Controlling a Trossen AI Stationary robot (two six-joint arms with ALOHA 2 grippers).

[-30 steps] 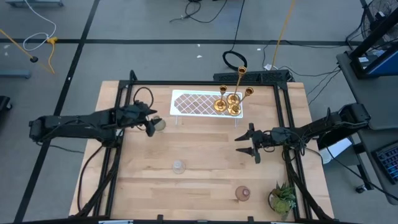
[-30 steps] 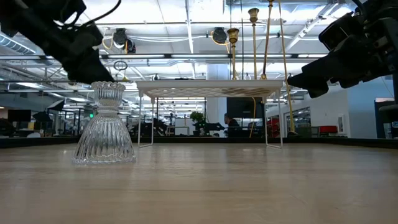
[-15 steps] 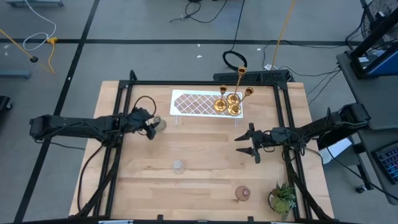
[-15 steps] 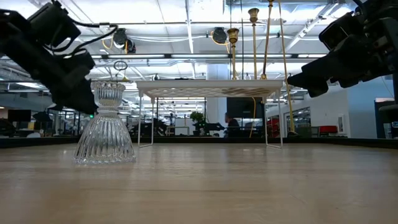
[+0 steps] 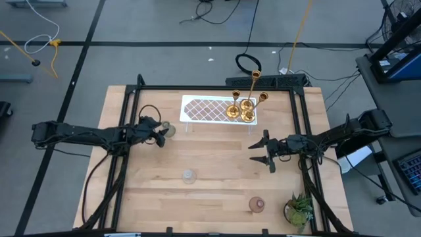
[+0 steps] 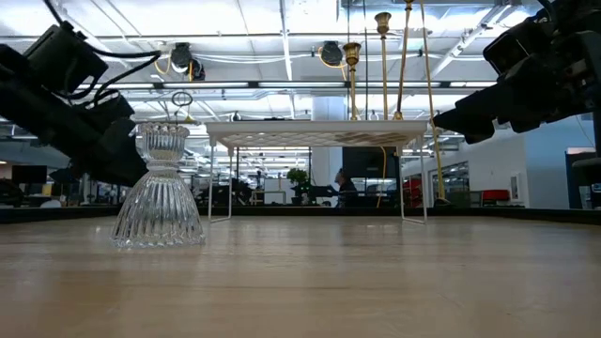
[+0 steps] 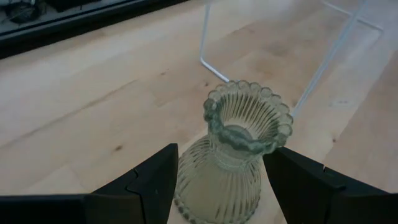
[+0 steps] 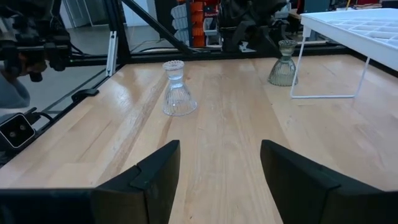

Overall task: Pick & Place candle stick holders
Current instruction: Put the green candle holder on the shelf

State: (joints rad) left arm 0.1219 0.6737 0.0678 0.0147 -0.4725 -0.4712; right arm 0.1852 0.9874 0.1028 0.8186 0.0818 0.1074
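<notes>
- Your table [image 5: 217,178] is a pale wood top with a black frame around it.
- The white lattice tray [image 5: 207,109] stands on thin wire legs at the table's far edge; take it as your landmark.
- Your left gripper [image 5: 158,133] sits low just off the tray's left end, with its fingers [image 7: 146,186] spread to either side of the greenish glass holder [image 7: 239,158], not closed on it.
- Your right gripper [image 5: 262,153] hovers in front of the tray's right end, over bare wood, with its fingers [image 8: 149,180] apart and holding nothing.
- The three gold holders [image 5: 245,105] stand clustered on the tray's right end, two of them tall and slim, one short.
- The green potted plant [image 5: 300,209] is well away from the tray, at the near right corner of the table.
- The greenish glass holder stands upright on the table just beside the tray's left end.
- The clear glass holder [image 5: 189,175] stands well in front of the tray's left half.
- The pinkish glass holder [image 5: 256,204] stands farther out still from the tray, near the plant.
</notes>
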